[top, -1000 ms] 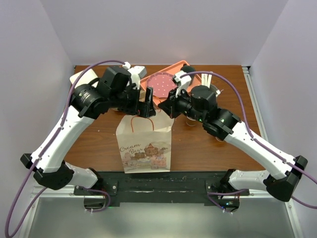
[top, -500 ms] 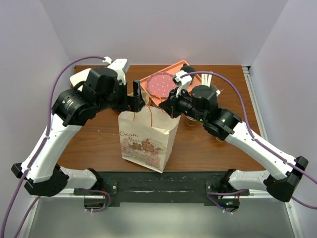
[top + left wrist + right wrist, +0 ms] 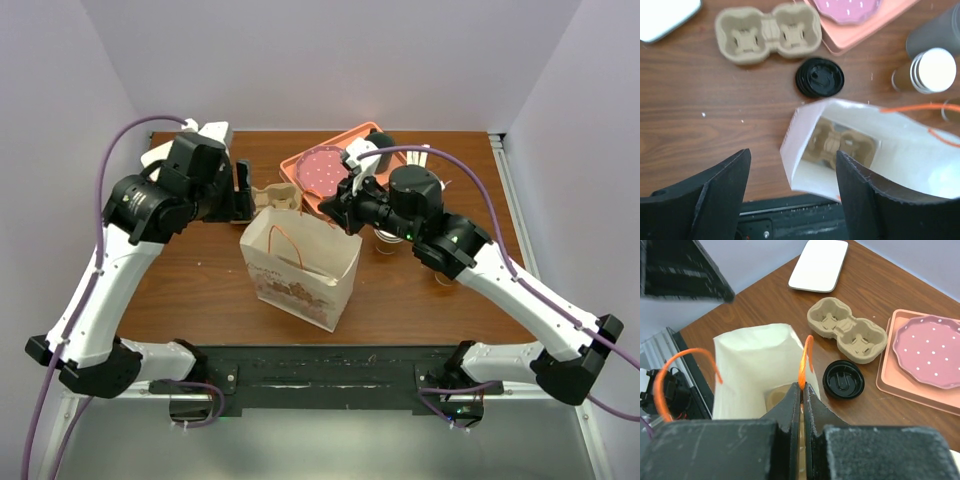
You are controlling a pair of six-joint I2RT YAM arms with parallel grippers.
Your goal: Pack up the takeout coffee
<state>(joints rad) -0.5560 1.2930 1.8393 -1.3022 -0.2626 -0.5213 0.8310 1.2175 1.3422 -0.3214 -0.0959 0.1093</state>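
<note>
The left gripper (image 3: 242, 193) has drawn back leftward, jaws spread wide, empty. A round black plastic lid lies toward the tabletop's (image 3: 200, 275) far edge behind the white paper bag (image 3: 300, 272), whose orange handle (image 3: 805, 360) the right gripper (image 3: 802, 390) pinches tight.

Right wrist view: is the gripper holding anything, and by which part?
The right gripper is shut on the paper bag, pinching one orange string handle between its fingertips. The left gripper is open and holds nothing.

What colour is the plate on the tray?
The plate is pink with little white dots, and it sits on a salmon tray. The right wrist view shows it best.
</note>
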